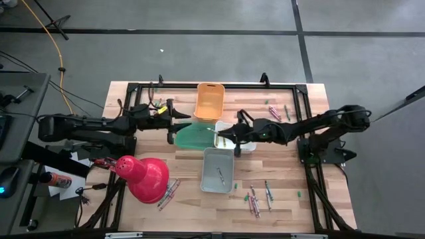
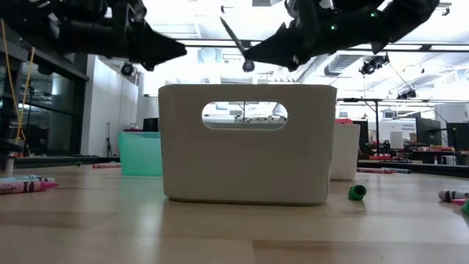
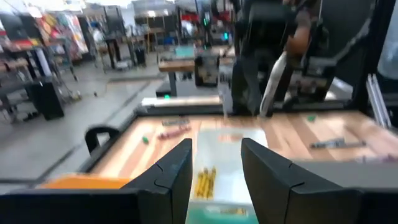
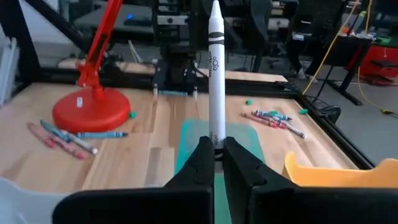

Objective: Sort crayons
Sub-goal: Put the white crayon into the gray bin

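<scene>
From above, the right gripper (image 1: 219, 137) sits over the middle of the wooden table (image 1: 319, 199), right where the translucent green plastic bin (image 1: 192, 136) meets the small white plastic bin (image 1: 244, 147). The left gripper (image 1: 178, 121) hovers just beside the green bin's far edge, near the orange plastic bin (image 1: 209, 101). One crayon lies in the grey plastic bin (image 1: 216, 170), and loose crayons (image 1: 255, 198) are scattered near the front edge, with more beside the red desk lamp (image 1: 143, 176).

Down at table level, both arms hang above the bins and a thin stick pokes out of the right gripper (image 2: 245, 53).

Left wrist view: its fingers (image 3: 177, 171) stand apart with nothing between them, and yellow crayons (image 3: 206, 180) lie in the white bin below.

Right wrist view settles it: the right gripper (image 4: 215, 148) is clamped tight on a white paper-wrapped crayon (image 4: 216, 74) standing straight up out of the fingers, with the green bin right underneath.

So I'd say we're mid-delivery, carrying one crayon to its bin. Next move looks like centring over the right bin, then letting go so it drops inside instead of catching a rim.
</scene>
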Robot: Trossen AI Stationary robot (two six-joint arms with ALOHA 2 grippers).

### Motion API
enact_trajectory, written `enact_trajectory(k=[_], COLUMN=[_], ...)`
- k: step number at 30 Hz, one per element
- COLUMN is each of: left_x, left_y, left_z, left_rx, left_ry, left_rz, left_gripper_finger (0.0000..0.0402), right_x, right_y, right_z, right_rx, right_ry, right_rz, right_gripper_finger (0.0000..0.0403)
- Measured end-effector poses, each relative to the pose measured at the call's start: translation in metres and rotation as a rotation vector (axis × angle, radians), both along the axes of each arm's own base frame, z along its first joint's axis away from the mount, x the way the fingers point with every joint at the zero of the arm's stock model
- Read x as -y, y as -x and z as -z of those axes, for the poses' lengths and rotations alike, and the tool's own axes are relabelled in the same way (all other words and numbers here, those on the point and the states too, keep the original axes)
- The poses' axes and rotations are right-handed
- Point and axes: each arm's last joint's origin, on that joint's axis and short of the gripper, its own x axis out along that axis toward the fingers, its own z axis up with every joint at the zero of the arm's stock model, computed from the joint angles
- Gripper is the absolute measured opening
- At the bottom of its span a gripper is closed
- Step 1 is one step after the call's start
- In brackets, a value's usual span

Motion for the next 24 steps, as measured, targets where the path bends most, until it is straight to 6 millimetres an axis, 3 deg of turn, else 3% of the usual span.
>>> enact_trajectory(k=[9,17,24], left_x=[0.010,0.027,0.027], left_y=[-0.012,-0.009,-0.001], left_z=[0.017,0.004,-0.009], left_rx=[-0.098,-0.012,0.032], left_ry=[-0.154,-0.321,-0.283], left_rz=[0.077,0.142,-0.003], left_gripper_finger=[0.0126,0.0126,0.0126], right_x=[0.000,-0.004,-0.014], right_y=[-0.007,-0.007,-0.006], right_z=[0.009,0.010,0.012], right_rx=[-0.052,-0.061,-0.091], right_ry=[0.026,0.074,0.079], right_rz=[-0.003,-0.117,-0.156], right_gripper_finger=[0.0000,0.0000,0.0000])
